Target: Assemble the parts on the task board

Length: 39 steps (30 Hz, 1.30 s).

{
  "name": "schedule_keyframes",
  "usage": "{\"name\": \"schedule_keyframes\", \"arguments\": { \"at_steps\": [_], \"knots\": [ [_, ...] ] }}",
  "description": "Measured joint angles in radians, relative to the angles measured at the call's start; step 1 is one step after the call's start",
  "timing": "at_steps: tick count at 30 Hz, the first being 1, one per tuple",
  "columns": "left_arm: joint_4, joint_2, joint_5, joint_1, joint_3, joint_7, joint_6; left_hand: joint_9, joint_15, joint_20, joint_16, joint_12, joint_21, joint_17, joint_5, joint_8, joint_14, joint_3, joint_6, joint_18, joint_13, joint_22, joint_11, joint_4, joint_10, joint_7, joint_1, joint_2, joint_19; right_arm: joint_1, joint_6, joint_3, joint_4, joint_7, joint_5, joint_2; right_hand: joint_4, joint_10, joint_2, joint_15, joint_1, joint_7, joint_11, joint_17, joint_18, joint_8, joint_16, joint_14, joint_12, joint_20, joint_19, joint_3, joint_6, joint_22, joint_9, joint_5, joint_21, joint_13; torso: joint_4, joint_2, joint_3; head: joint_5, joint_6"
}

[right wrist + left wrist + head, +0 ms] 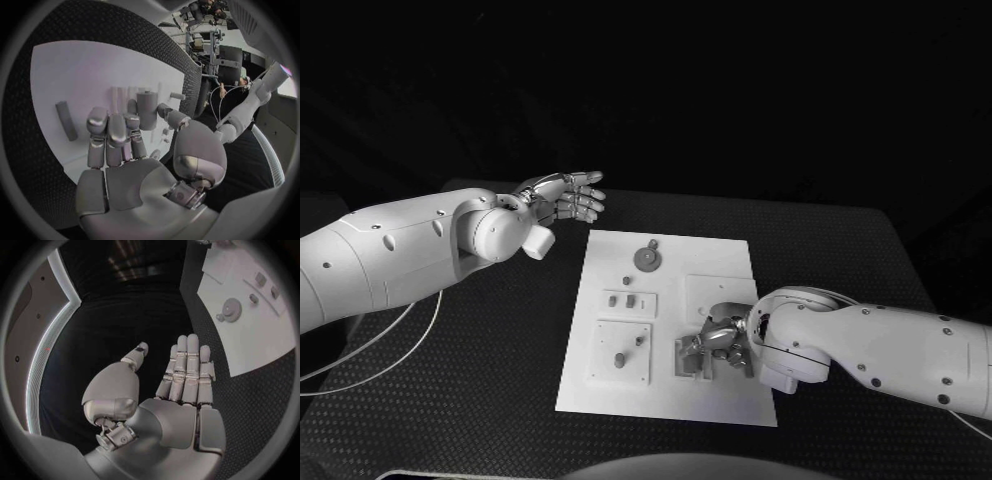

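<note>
1. The right hand (721, 340) rests low over the near right part of the task board (718, 262). The right arm (877, 345) enters from the right edge of the table (488, 400).
2. In the right wrist view, the right hand (125, 150) has its fingers (109, 130) pressed side by side and pointing down at the board surface. An upright grey cylinder part (147, 110) stands between these fingers and the thumb. Whether the hand grips this part cannot be told.
3. A grey bracket (689, 357) stands on the board just beside the right hand, on its left side.
4. The near left plate (622, 351) on the board carries small grey pegs. Beyond it lies a smaller plate (629, 302) with two short parts.
5. A round disc part (646, 259) lies on the far part of the board, apart from both hands.
6. The left hand (563, 200) hovers above the table beyond the far left corner of the board, well apart from the parts. In the left wrist view, the left hand (181, 390) is flat, fingers (187, 365) straight and pressed together, thumb set apart, holding nothing.
</note>
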Motion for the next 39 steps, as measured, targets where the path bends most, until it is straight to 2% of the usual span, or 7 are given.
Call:
{"name": "schedule_keyframes", "arguments": {
  "at_steps": [14,28,39],
  "knots": [
    [-0.001,0.001,-0.001,0.0,0.0,0.0,0.0,0.0,0.0,0.0,0.0,0.0,0.0,0.0,0.0,0.0,0.0,0.0,0.0,0.0,0.0,0.0,0.0,0.0,0.0,0.0,0.0,0.0,0.0,-0.003,0.001,0.0,0.002,0.001,0.001,-0.001,0.006,0.0,-0.001,-0.001,-0.001,-0.001,0.0,0.002,0.002,0.003,0.0,0.001,0.0,0.0,0.0,0.0,0.001,-0.001,0.003,0.0,0.004,0.0,-0.0003,0.0,-0.0003,0.003,-0.007],
    [-0.001,0.001,-0.001,0.0,0.0,0.0,0.0,0.0,0.0,0.0,0.0,0.0,0.0,0.0,0.0,0.0,0.0,0.0,0.0,0.0,0.0,0.001,0.0,0.0,0.0,0.0,0.0,0.0,0.0,-0.004,0.002,0.0,0.001,0.002,0.001,0.001,0.005,0.0,-0.001,-0.001,-0.001,-0.001,0.0,0.002,0.002,0.007,0.0,0.005,0.0,0.002,0.002,0.0,0.001,-0.002,0.004,0.0,0.004,0.0,-0.001,0.0,0.0014,0.003,-0.009],
    [-0.002,0.001,-0.001,0.0,0.0,0.0,0.0,-0.001,0.0,0.0,0.0,0.0,0.0,0.0,0.0,0.0,0.0,0.0,0.0,0.0,0.0,0.0,0.0,0.0,0.0,0.0,0.0,0.0,0.0,-0.007,0.003,0.0,0.003,0.003,0.001,0.0,0.006,0.0,-0.001,-0.001,-0.001,-0.003,0.0,0.002,0.002,0.005,0.0,0.005,-0.001,0.002,0.002,0.0,0.002,-0.002,0.004,0.0,0.004,0.0,-0.001,0.0,0.0012,0.004,-0.012]
  ]
}}
